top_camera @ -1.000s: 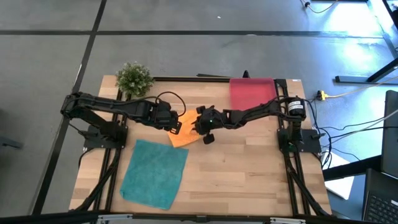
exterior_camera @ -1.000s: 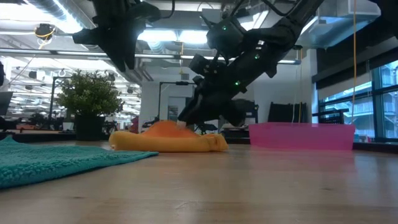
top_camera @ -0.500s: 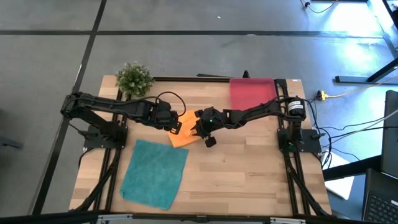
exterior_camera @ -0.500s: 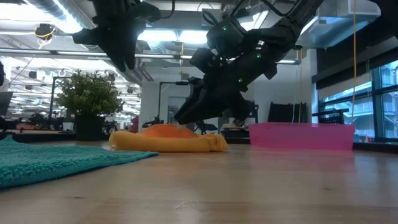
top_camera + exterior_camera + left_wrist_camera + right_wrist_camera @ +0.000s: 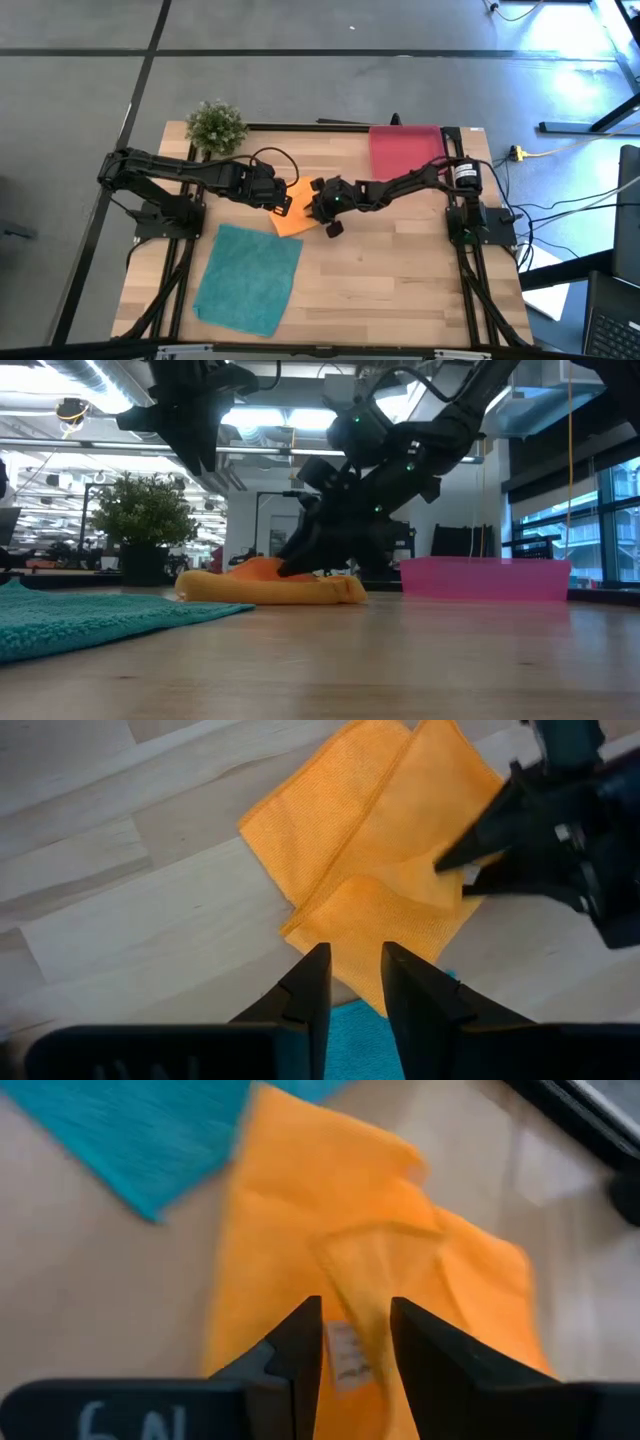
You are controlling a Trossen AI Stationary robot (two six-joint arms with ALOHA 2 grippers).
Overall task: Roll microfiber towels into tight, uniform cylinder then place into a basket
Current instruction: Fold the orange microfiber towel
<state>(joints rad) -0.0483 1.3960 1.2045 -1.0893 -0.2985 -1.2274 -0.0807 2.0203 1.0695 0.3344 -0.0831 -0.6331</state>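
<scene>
The right tool [image 5: 318,207] has shifted left (lower too) over the orange towel [image 5: 296,217].

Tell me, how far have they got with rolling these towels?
Barely begun. The orange towel is folded over, not rolled; the left gripper hovers well above it and the right gripper is low at it, neither gripping. The teal towel lies flat and untouched, and nothing shows in the basket.

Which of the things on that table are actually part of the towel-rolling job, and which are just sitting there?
Part of the job:
- orange towel, folded, with the right claw at it
- teal towel, lying flat
- pinkish-red basket
- left claw
- right claw

Just sitting there:
- small green plant
</scene>
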